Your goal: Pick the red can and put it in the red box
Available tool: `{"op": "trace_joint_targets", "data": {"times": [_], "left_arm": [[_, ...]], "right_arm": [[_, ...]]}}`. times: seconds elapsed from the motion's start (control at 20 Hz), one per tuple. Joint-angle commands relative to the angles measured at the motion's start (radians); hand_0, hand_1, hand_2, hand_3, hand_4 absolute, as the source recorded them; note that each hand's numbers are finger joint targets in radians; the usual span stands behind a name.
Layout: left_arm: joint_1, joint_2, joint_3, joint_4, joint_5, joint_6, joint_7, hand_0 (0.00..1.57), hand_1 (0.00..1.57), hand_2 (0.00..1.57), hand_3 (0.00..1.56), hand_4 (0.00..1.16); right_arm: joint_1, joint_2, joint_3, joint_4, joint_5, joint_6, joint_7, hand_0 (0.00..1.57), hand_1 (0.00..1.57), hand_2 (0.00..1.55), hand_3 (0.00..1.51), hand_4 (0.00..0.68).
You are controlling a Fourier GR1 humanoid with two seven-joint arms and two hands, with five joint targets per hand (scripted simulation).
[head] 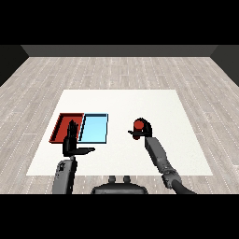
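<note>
The red can [138,125] stands right of the table's middle, and my right hand [144,130] is curled round it, thumb showing on the left side. The red tray [64,125] lies at the left of the table with nothing visible in it. My left hand [71,141] is open, fingers straight and pointing away, thumb out to the right; it covers the red tray's near right corner.
A light blue tray [94,128] lies right beside the red tray, between it and the can. The white table [119,102] stretches wide behind the trays, with wooden floor around it.
</note>
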Motion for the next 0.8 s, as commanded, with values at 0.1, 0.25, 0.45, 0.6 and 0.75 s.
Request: {"op": "trace_joint_targets", "data": {"times": [0.1, 0.25, 0.45, 0.6, 0.75], "left_arm": [[-0.035, -0.007, -0.005, 0.038, 0.006, -0.005, 0.004, 0.00, 0.00, 0.00, 0.00, 0.00], [-0.028, 0.018, -0.008, -0.005, 0.004, -0.009, 0.084, 0.00, 0.00, 0.00, 0.00, 0.00], [-0.042, -0.002, -0.068, 0.043, -0.040, -0.024, 0.054, 0.00, 0.00, 0.00, 0.00, 0.00], [-0.051, -0.020, -0.110, 0.024, -0.047, -0.027, 0.075, 0.00, 0.00, 0.00, 0.00, 0.00], [-0.094, -0.032, -0.232, 0.086, -0.042, 0.079, 0.078, 0.00, 0.00, 0.00, 0.00, 0.00]], "right_arm": [[-0.011, 0.012, 0.005, -0.145, -0.006, -0.039, 0.067, 1.46, 1.46, 1.45, 1.41, 0.659], [0.087, -0.009, 0.035, -0.236, 0.010, -0.015, 0.061, 1.43, 1.43, 1.44, 1.40, 0.656], [0.063, 0.008, 0.045, -0.305, -0.018, -0.035, 0.089, 1.45, 1.45, 1.45, 1.41, 0.647], [0.119, -0.006, 0.070, -0.435, -0.015, -0.045, 0.132, 1.44, 1.44, 1.45, 1.42, 0.651], [0.062, 0.021, 0.070, -0.405, -0.021, -0.072, 0.167, 1.42, 1.42, 1.44, 1.42, 0.650]]}}
